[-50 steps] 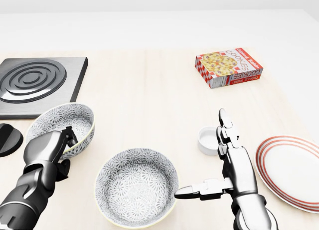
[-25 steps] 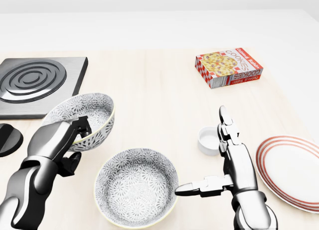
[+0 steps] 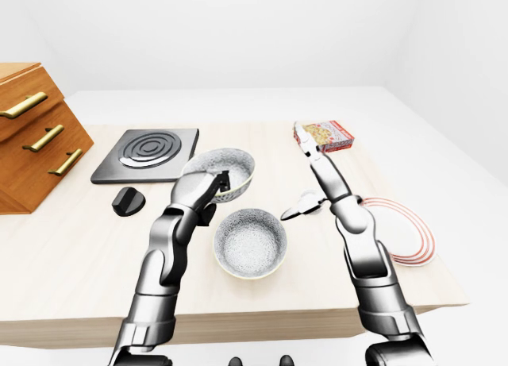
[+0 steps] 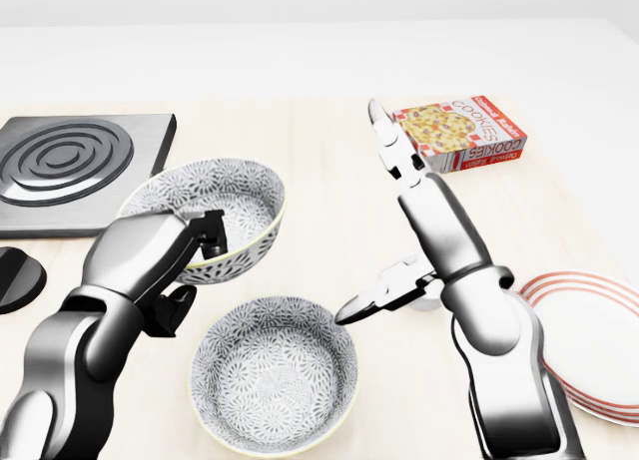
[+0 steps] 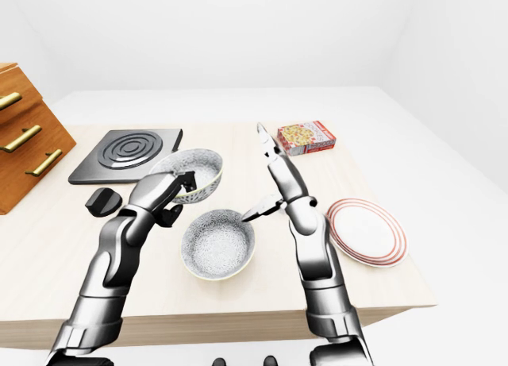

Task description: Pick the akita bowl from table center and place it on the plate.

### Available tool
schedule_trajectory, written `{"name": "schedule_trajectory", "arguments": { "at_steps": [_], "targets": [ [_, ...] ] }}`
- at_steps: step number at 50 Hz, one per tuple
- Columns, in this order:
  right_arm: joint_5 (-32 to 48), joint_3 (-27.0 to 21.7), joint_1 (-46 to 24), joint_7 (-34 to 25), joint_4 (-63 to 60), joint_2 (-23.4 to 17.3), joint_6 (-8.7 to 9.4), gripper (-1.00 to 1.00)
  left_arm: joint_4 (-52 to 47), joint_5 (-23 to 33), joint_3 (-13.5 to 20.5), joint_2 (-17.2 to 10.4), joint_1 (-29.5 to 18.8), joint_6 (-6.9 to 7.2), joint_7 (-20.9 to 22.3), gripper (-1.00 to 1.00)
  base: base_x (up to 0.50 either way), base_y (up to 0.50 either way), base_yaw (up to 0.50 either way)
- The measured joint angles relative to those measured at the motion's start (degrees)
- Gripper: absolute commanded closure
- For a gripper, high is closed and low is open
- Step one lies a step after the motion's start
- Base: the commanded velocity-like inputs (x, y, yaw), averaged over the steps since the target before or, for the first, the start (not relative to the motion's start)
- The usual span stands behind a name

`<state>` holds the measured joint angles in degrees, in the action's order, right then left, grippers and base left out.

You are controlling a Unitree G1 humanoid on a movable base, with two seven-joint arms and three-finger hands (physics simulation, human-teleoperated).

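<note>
Two grey-patterned bowls show in the head view. My left hand (image 4: pixel 193 265) is shut on the rim of one akita bowl (image 4: pixel 222 213) and holds it tilted above the table, left of centre. The second bowl (image 4: pixel 275 375) rests on the table at the bottom centre. A white plate with red rings (image 4: pixel 589 340) lies at the right edge. My right hand (image 4: pixel 367 219) is open, its fingers (image 4: pixel 384 141) pointing to the top of the view and its thumb over the lower bowl's right rim, holding nothing.
A cookie box (image 4: pixel 459 133) lies at the upper right. A grey hob plate (image 4: pixel 75 166) and a black knob (image 4: pixel 15 277) are at the left. A small white cup (image 3: pixel 306 199) is mostly hidden behind my right hand. Wooden drawers (image 3: pixel 32 136) stand at far left.
My left hand has lifted its bowl and carried it rightward and upward. My right arm has risen and swung toward the top left, now covering the white cup.
</note>
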<state>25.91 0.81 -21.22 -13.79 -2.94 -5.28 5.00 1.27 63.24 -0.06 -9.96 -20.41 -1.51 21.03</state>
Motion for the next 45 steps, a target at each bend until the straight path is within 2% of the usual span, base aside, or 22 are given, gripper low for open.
{"name": "schedule_trajectory", "arguments": {
  "at_steps": [15,37,39,41,42,44,45],
  "targets": [
    [7.3,1.4,-7.0,-2.8,7.3,1.6,0.0,-1.0,-6.6,2.3,-1.9,2.8,0.5,-0.08,4.9,1.0,0.0,0.0,0.0],
    [10.7,2.8,-8.8,-3.3,13.9,3.1,0.0,-1.0,-12.5,4.4,-4.2,5.8,2.4,-0.27,8.9,1.0,0.0,0.0,0.0],
    [10.9,2.8,-8.9,-3.3,14.2,3.2,0.0,-0.42,-12.7,4.6,-4.3,5.9,2.4,-0.31,9.0,1.0,0.0,0.0,0.0],
    [11.0,2.8,-9.0,-3.3,14.7,3.3,0.0,0.0,-13.0,4.7,-4.4,6.0,2.5,-0.37,9.2,1.0,0.0,0.0,0.0],
    [11.0,2.8,-9.0,-3.3,14.9,3.3,0.0,0.42,-13.2,4.8,-4.5,6.1,2.5,-0.4,9.3,1.0,0.0,0.0,0.0],
    [10.9,2.8,-9.1,-3.3,15.6,3.2,0.0,0.56,-13.4,4.8,-4.4,6.2,2.5,-0.37,9.3,1.0,0.0,0.0,0.0],
    [10.8,2.9,-9.2,-3.3,16.0,3.2,0.0,0.8,-13.6,5.0,-4.4,6.2,2.5,-0.5,9.3,1.0,0.0,0.0,0.0]
  ]
}}
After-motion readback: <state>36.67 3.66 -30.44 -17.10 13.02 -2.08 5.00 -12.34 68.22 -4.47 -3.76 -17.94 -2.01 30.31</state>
